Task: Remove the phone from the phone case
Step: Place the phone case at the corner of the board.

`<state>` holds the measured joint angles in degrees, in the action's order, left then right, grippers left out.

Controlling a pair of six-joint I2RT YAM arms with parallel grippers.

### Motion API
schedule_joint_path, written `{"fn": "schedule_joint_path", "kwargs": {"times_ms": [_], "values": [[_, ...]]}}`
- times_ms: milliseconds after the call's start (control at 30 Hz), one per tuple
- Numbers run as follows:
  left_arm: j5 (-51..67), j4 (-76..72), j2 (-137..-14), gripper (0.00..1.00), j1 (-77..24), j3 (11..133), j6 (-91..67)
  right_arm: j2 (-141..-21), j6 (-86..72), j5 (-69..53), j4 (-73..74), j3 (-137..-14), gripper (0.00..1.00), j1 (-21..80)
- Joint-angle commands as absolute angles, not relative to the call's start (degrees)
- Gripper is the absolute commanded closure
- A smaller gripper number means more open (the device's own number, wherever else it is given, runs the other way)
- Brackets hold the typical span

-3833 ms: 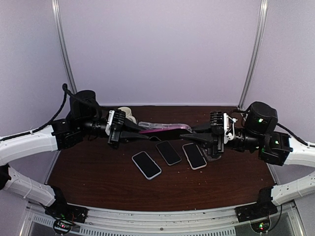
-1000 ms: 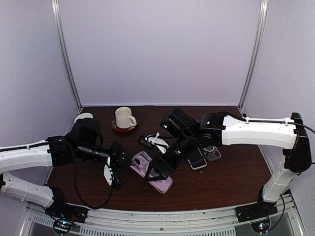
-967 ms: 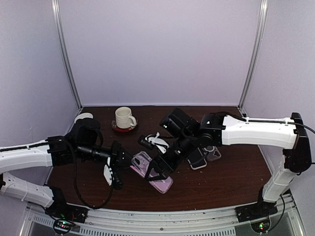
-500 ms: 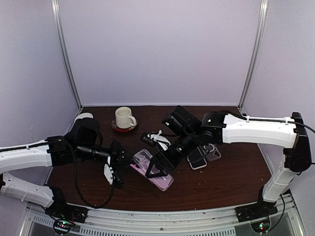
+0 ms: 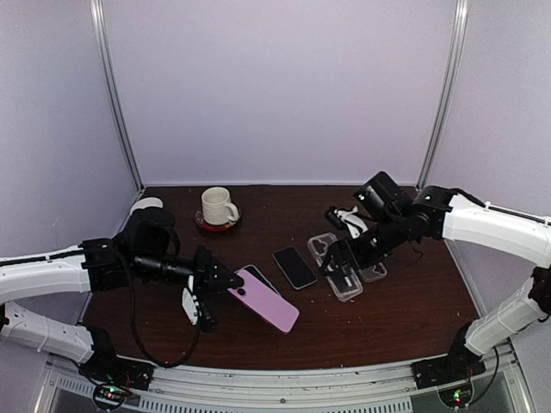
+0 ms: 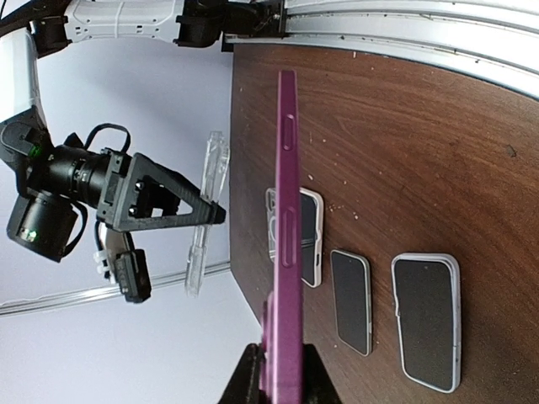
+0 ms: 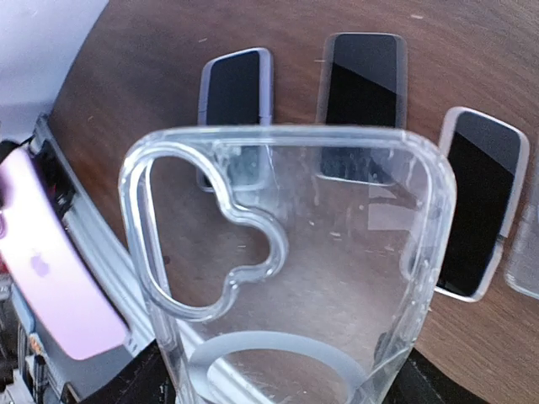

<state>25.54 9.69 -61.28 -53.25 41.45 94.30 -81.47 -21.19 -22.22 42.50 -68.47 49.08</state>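
Note:
The pink phone (image 5: 265, 300) is bare and tilted, one end low over the table. My left gripper (image 5: 225, 281) is shut on its near end. From the left wrist I see the phone (image 6: 286, 210) edge-on, pinched between my left gripper's (image 6: 278, 377) jaws. The clear phone case (image 5: 324, 250) is empty and held in the air well to the right, apart from the phone. My right gripper (image 5: 338, 259) is shut across its width. In the right wrist view the case (image 7: 286, 252) fills the frame, and the right gripper (image 7: 282, 383) grips its lower sides.
Three other phones lie mid-table: a black one (image 5: 295, 268), a clear-cased one (image 5: 346, 281) and one (image 5: 249, 273) partly under the pink phone. A spare clear case (image 5: 374, 272) lies at the right. A mug (image 5: 217, 206) on a coaster stands at the back left.
My right arm has drawn back to the right and taken the clear case with it, off the pink phone. The left gripper stays put, still holding the phone.

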Motion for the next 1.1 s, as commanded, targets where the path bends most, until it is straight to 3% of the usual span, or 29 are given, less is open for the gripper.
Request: {"fn": "schedule_joint_path", "kwargs": {"times_ms": [0, 200, 433, 867, 1067], "values": [[26.02, 6.42, -59.67, 1.0, -53.36, 41.97, 95.17, -75.16, -22.6, -11.08, 48.81, -62.1, 0.21, 39.19], [27.36, 6.83, -59.38, 1.0, -53.6, 42.0, 95.22, -73.0, -22.02, -1.73, 49.45, -53.83, 0.22, 24.73], [27.36, 7.26, -59.25, 1.0, -54.4, 42.02, 95.48, -78.86, -19.98, 2.42, 46.89, -51.59, 0.21, 13.92], [27.21, 8.17, -59.77, 1.0, -55.69, 41.99, 96.47, -91.85, -16.47, -5.97, 42.61, -53.44, 0.14, 9.69], [26.9, 8.18, -59.92, 1.0, -55.92, 41.98, 96.57, -92.15, -16.22, -3.95, 42.42, -52.76, 0.04, 9.53]]}}
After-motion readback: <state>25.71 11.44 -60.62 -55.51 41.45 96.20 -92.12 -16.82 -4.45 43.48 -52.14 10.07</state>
